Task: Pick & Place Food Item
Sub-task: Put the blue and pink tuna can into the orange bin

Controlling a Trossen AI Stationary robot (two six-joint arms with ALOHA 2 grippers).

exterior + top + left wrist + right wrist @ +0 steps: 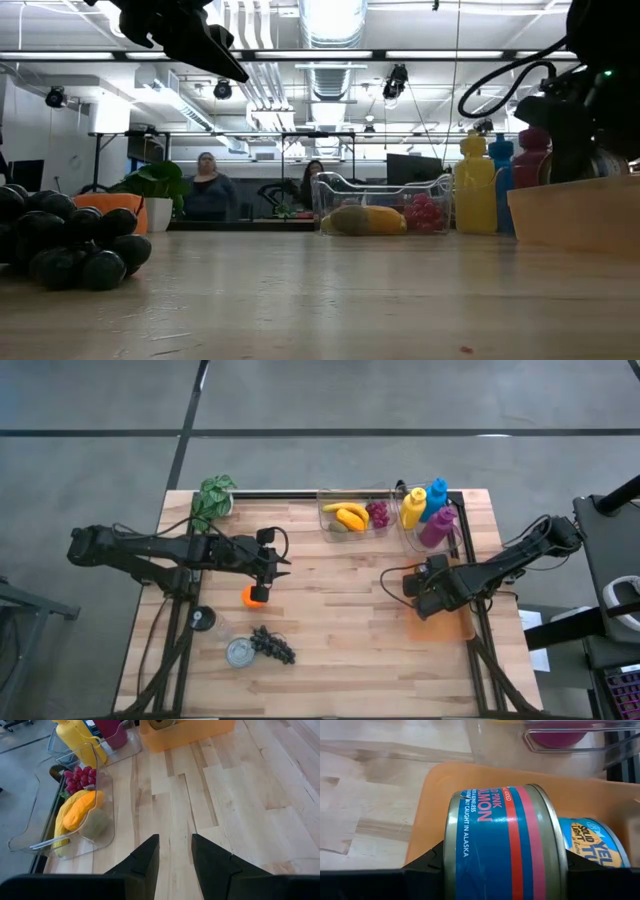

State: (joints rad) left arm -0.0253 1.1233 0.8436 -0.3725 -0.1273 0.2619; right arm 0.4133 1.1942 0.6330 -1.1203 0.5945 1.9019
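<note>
A blue salmon can with a pink stripe (pixel 505 845) lies on its side in my right gripper (pixel 428 588), which is shut on it over an orange bin (pixel 445 625) near the table's right edge. A tuna can (pixel 592 847) lies in that bin. My left gripper (pixel 175 847) stands open above the table's left middle, with nothing between its fingers. Just below it on the table sits a small orange object (pixel 255 596). Dark grapes (pixel 273 645) and another can (pixel 240 652) lie near the front left. My right gripper pinches the salmon can by its two flat ends, one finger (pixel 427 862) against the rim (pixel 451 845) and the other at the far rim. The fingers slant down from the table's right. The can sits on its side above the orange bin's floor (pixel 435 805).
A clear bin of fruit (pixel 352 515) and a clear bin with three bottles (pixel 430 515) stand at the far edge. A potted plant (pixel 213 500) is at the far left corner, a round lid (pixel 202 620) near the front left. Bare wood lies across the table's middle.
</note>
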